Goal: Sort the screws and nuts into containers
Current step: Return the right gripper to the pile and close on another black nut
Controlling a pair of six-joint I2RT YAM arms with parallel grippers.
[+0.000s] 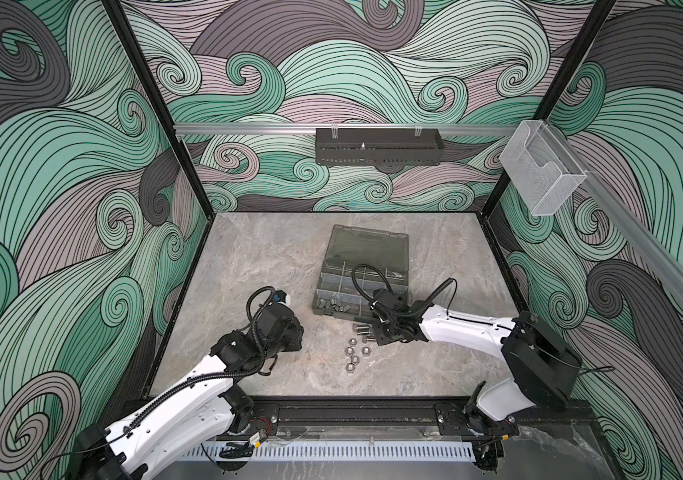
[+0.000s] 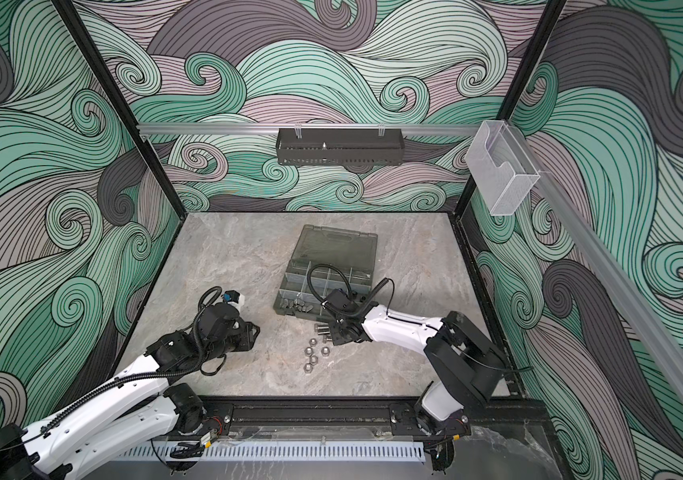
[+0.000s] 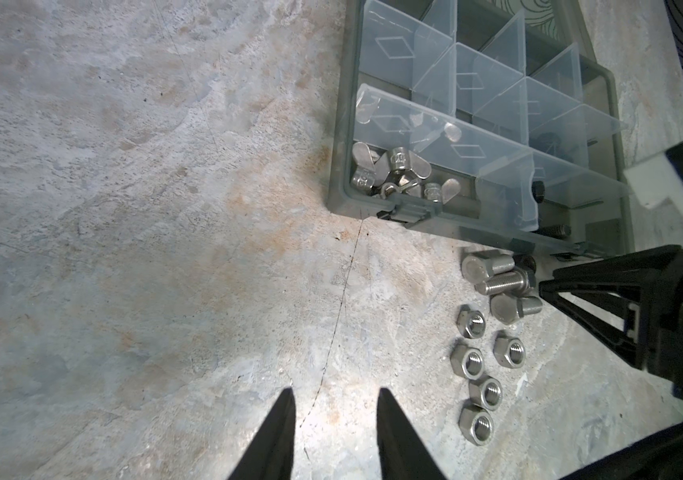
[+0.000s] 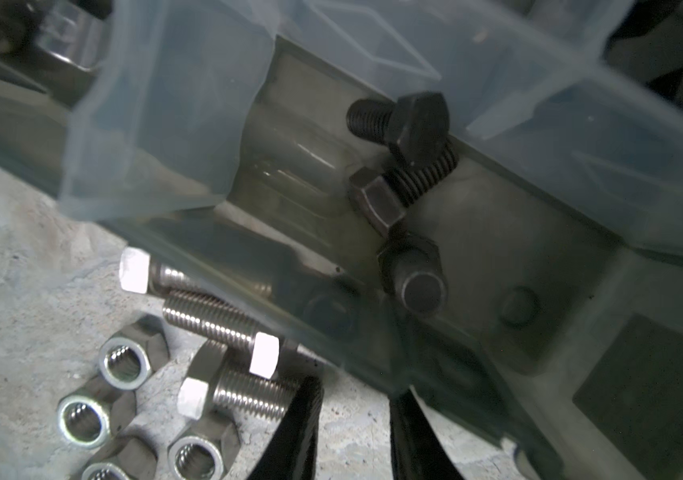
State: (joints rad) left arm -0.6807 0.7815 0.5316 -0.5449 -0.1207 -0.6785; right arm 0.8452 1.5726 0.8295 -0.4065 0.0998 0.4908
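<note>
Hovering left of centre in both top views, the left gripper (image 3: 333, 395) gapes empty over mottled grey bench (image 1: 269, 257). Five shiny hex nuts (image 1: 349, 352) lie at lower centre; above, three threaded silver screws (image 1: 361, 330) touch, likely to roll if the right gripper (image 4: 356, 386), parted and empty, nudges them. Beyond, smoky containers (image 1: 321, 287) hold black screws (image 4: 406, 120).
</note>
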